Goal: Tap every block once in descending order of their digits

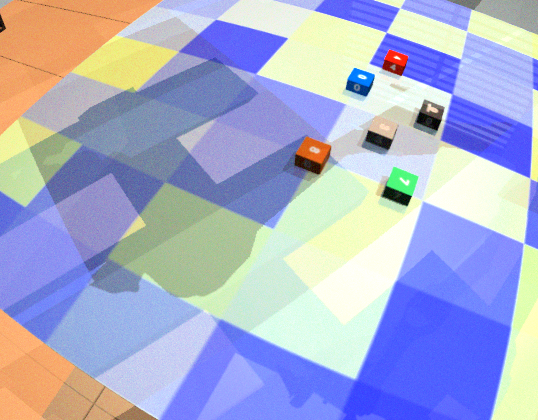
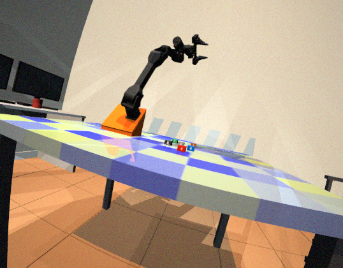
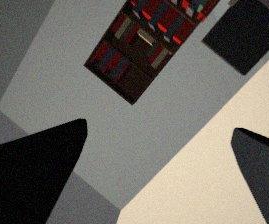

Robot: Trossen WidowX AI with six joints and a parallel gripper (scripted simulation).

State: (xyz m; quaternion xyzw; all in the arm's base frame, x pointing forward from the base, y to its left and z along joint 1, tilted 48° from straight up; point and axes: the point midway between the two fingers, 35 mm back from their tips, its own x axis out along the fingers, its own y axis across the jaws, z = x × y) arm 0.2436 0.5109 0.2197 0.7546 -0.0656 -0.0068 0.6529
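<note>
From here I see my gripper [image 2: 208, 51] [image 3: 157, 130] spread wide above the table [image 2: 146, 170], all six blocks well in from its edges, and I can't tell which taps, if any, are done.

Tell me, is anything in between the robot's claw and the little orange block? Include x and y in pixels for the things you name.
Nothing visible stands between the gripper [image 2: 207, 51] [image 3: 160, 130], raised high above the table, and the orange block [image 1: 313, 155] [image 2: 193, 145].
</note>
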